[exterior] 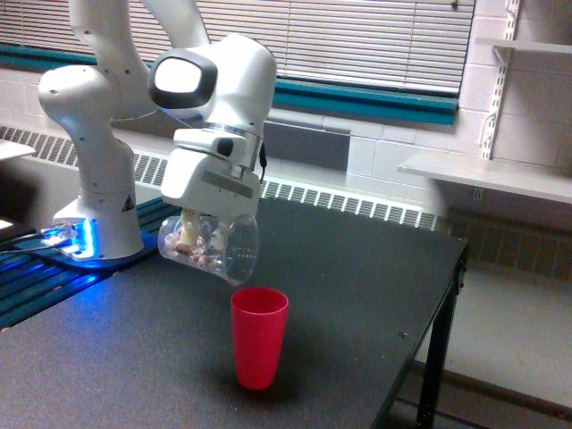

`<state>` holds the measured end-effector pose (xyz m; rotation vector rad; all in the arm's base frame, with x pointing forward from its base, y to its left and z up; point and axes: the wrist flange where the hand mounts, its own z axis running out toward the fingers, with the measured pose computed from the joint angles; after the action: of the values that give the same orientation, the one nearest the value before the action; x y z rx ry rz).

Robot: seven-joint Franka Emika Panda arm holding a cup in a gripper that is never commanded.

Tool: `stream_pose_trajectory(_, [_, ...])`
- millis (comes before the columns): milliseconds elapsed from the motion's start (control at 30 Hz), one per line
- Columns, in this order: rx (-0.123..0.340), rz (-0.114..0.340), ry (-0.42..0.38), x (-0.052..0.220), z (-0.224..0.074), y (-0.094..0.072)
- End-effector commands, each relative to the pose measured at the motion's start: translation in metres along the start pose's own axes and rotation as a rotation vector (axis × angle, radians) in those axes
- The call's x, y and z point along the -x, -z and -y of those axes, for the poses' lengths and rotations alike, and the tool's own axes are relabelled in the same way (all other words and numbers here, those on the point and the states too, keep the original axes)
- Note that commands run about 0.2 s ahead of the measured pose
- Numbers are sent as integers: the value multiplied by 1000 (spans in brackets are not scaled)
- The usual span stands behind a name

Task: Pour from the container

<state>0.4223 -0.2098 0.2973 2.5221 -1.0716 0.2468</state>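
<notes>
**Inspector:** You are at the tipping step. Your gripper (pixel 198 234) is clamped on the clear cup (pixel 212 248), which hangs tilted well over, close to lying on its side. Its wide mouth faces away from the hand, toward the exterior view's right and slightly down.

**Operator:** Where does that put it against the red cup (pixel 259 336)?

**Inspector:** The red cup stands upright on the black table (pixel 357 277), below the hand and a little beyond it. The lower lip of the clear cup's mouth sits above the red cup's near rim, clear of it, not touching.

**Operator:** Contents?

**Inspector:** Small pale and pinkish pieces lie along the lower wall of the clear cup, bunched toward its base end under the hand. None has reached the mouth. I cannot tell what they are. The inside bottom of the red cup is hidden from this angle.

**Operator:** Next move?

**Inspector:** In my judgement, you need more tilt, with the lip kept over the red opening. The pieces may slide in a rush, so tip slowly.
</notes>
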Motion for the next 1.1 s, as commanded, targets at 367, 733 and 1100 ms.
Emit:
stream_pose_trajectory(367, [82,-11,23,-7,4,2])
stream_pose_trajectory(733, [122,-4,54,-4,9,-1])
stream_pose_trajectory(1100, [138,3,89,4,19,-7])
